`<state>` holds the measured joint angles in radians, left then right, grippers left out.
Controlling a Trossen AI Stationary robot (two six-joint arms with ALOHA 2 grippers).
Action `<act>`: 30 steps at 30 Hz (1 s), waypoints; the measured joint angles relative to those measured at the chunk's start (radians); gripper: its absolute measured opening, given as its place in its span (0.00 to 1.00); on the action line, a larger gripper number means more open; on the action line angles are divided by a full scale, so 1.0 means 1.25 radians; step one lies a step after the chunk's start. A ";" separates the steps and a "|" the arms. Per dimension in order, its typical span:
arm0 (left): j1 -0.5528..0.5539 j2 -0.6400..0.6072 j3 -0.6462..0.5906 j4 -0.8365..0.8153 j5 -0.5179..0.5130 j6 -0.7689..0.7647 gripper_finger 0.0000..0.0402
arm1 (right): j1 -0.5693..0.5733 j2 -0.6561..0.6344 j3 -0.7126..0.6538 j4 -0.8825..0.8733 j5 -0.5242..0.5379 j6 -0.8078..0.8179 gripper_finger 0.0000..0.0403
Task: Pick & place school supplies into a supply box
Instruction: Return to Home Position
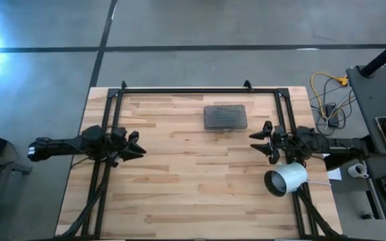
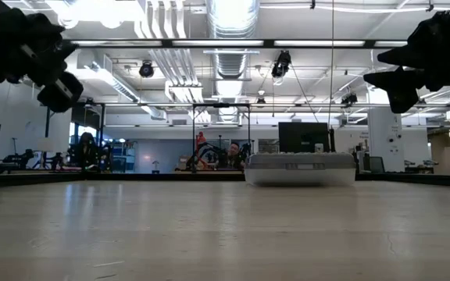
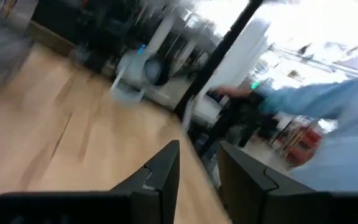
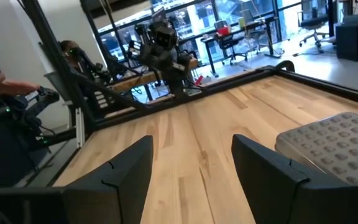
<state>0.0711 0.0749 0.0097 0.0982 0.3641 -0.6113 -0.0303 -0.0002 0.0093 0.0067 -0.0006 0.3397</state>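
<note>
The supply box [image 1: 225, 118] stands on the far half of the wooden table [image 1: 179, 194], a little to the right of the middle, and its grey textured lid is down. Nothing touches the box. The left gripper [image 1: 139, 144] hangs above the left side of the table, well apart from the box, and it holds nothing. In the left wrist view its two dark fingers [image 3: 160, 177] have only a narrow gap between them. The right gripper [image 1: 260, 142] hangs above the right side of the table, near the right end of the box but not touching it. Its fingers [image 4: 126, 171] stand wide apart and are empty. In the low view both grippers are raised clear above the table top. A white cylinder [image 1: 285, 179] lies on its side just beside the right arm. In the blurred left wrist view, a light blue sleeve [image 3: 328, 106] shows beyond the table.
</note>
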 joint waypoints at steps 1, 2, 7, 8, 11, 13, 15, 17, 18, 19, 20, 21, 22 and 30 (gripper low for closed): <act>0.000 0.006 0.001 -0.025 -0.005 -0.002 0.23 | 0.000 0.000 0.000 0.000 0.000 0.000 0.52; 0.000 0.009 0.002 -0.029 -0.009 -0.001 0.23 | 0.000 0.000 0.000 0.001 0.000 0.000 0.52; 0.001 -0.021 0.001 -0.028 -0.020 0.000 0.23 | 0.000 0.000 0.000 0.001 0.002 -0.002 0.52; 0.000 -0.036 0.001 -0.028 -0.020 0.000 0.23 | 0.000 0.000 0.000 0.001 0.002 -0.001 0.52; 0.001 -0.059 0.000 -0.026 -0.021 -0.001 0.23 | 0.000 0.000 0.000 0.000 0.002 -0.002 0.52; 0.001 -0.057 0.001 -0.025 -0.020 0.000 0.23 | 0.000 0.000 0.000 0.001 0.002 -0.002 0.52; 0.001 -0.048 0.004 -0.023 -0.018 0.000 0.23 | 0.000 0.000 0.000 0.001 0.002 -0.002 0.52; 0.001 -0.031 0.003 -0.027 -0.019 0.000 0.23 | 0.000 0.000 0.000 0.002 0.001 -0.002 0.52; 0.001 -0.025 0.002 -0.026 -0.019 0.000 0.23 | 0.000 0.000 0.000 0.000 0.001 -0.002 0.52; 0.001 -0.019 0.002 -0.025 -0.019 0.000 0.23 | -0.001 0.000 0.000 0.000 0.001 -0.002 0.52; 0.001 -0.011 0.002 -0.024 -0.019 0.000 0.23 | -0.001 0.000 0.000 0.001 0.001 -0.002 0.52; 0.001 -0.001 0.001 -0.023 -0.019 0.000 0.23 | 0.000 0.000 0.000 0.002 0.001 -0.002 0.52; 0.001 0.006 0.001 -0.024 -0.020 -0.001 0.23 | 0.000 0.001 0.000 0.003 0.001 -0.002 0.52; 0.001 0.070 0.001 -0.023 -0.019 0.000 0.23 | 0.000 0.019 0.000 -0.001 0.001 0.000 0.52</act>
<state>0.0723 0.1630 0.0105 0.0695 0.3398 -0.6117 -0.0309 0.0238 0.0093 0.0059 0.0010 0.3395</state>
